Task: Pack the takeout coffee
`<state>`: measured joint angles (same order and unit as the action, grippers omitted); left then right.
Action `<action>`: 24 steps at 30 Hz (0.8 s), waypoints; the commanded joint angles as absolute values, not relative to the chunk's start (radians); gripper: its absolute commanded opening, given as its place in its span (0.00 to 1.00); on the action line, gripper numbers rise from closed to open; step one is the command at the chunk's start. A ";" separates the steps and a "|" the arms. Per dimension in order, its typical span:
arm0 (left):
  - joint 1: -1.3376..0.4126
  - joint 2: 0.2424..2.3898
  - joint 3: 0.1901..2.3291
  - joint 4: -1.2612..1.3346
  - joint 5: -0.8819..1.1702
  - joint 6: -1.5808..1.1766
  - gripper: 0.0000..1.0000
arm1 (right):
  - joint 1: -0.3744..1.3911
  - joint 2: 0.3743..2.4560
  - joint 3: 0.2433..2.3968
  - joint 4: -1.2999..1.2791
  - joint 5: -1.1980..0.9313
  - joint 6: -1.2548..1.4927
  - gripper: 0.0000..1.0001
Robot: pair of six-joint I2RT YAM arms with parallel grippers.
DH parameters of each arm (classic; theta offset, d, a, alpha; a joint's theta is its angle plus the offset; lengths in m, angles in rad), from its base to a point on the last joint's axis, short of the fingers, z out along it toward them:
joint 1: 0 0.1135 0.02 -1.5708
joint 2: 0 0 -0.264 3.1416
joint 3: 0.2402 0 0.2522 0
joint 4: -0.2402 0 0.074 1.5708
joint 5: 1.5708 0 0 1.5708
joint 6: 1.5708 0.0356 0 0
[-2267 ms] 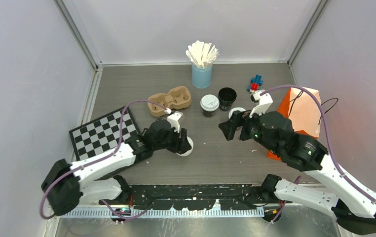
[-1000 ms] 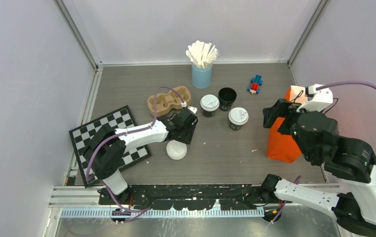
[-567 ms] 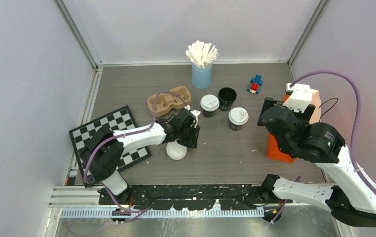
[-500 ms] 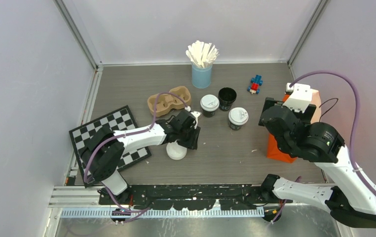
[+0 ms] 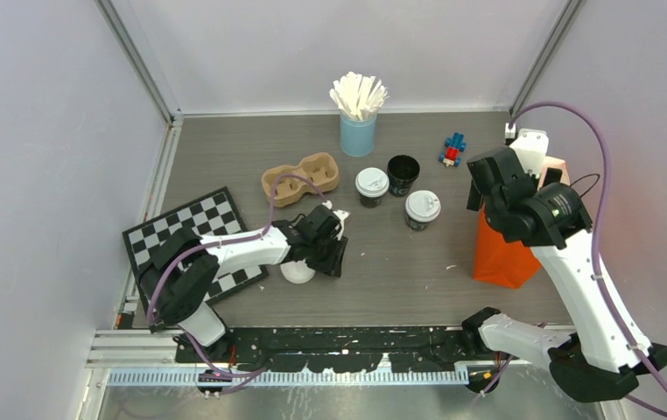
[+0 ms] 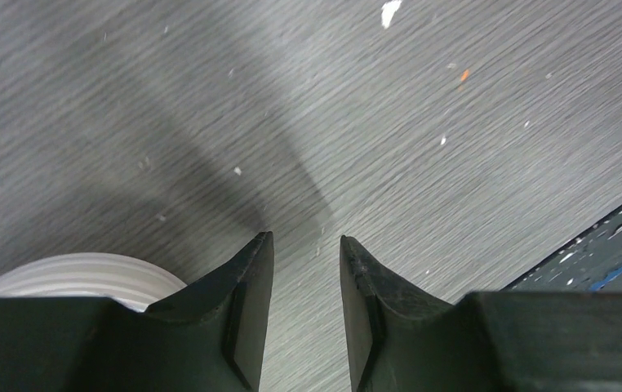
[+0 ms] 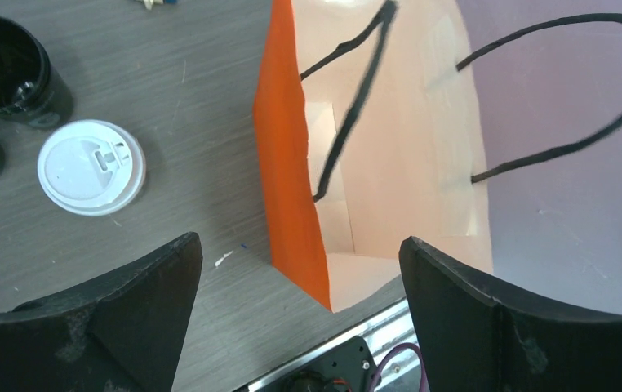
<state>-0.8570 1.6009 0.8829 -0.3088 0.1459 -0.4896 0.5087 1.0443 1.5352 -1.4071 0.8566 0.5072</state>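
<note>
Left gripper [image 6: 306, 239] is low over the grey wood-grain table [image 5: 382, 271], jaws narrow and nothing between. A white ribbed round piece [image 5: 296, 274] sits just left of it. Right gripper [image 7: 299, 239] is above the open orange paper bag [image 7: 287, 163], jaws wide and empty. Mid-table stands a lidded black cup [image 5: 423, 208]. Far-left of it stands a second lidded cup [image 5: 371, 185], with an unlidded black cup [image 5: 403, 172] beside that. A moulded pulp carrier [image 5: 301, 177] lies further left.
</note>
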 commanded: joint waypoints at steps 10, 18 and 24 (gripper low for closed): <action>-0.842 1.453 0.867 -0.419 0.051 -0.477 0.35 | 0.214 1.110 1.489 -1.222 0.493 0.339 0.91; -0.842 1.359 1.064 -0.540 0.080 -0.452 0.42 | 0.084 1.164 1.439 -1.103 0.415 0.290 0.78; -0.842 1.282 1.122 -0.604 0.134 -0.515 0.43 | 0.017 1.191 1.416 -1.040 0.394 0.274 0.50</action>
<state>-0.8467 1.3449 1.0863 -0.5308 0.0875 -0.4744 0.0475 1.1923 1.4181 -1.1229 0.4248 0.3084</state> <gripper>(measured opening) 0.432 0.627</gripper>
